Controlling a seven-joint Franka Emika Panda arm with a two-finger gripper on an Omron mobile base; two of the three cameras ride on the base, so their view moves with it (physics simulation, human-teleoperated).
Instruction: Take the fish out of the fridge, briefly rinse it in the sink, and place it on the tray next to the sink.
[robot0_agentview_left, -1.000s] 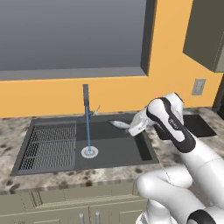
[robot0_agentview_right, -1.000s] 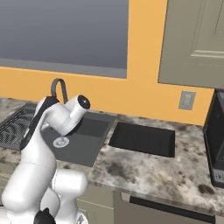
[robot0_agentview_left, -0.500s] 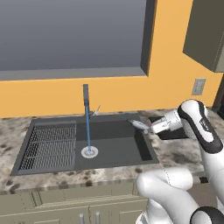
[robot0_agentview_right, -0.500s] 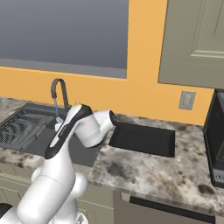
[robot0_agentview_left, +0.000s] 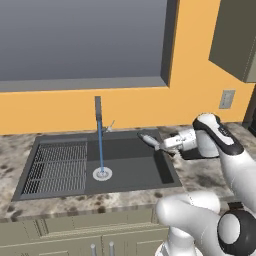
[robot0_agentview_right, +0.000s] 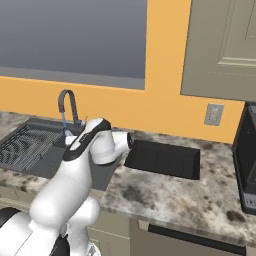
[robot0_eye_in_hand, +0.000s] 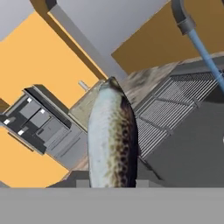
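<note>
My gripper is shut on the tail end of the fish, a slender silvery-grey body pointing left over the right rim of the sink. In the hand view the speckled fish rises from the bottom, with the sink's ribbed grid beyond it. A thin stream of water runs from the faucet down to the drain. The flat black tray lies on the counter just right of the sink, right beside my hand. The fridge is at the left of the hand view.
Speckled stone counter surrounds the sink and tray. A dark appliance stands at the far right. A wall outlet sits above the tray, and upper cabinets hang over it. A window spans the wall behind the faucet.
The arm has swung right, carrying the fish from over the basin to its right rim near the tray. Water keeps running.
</note>
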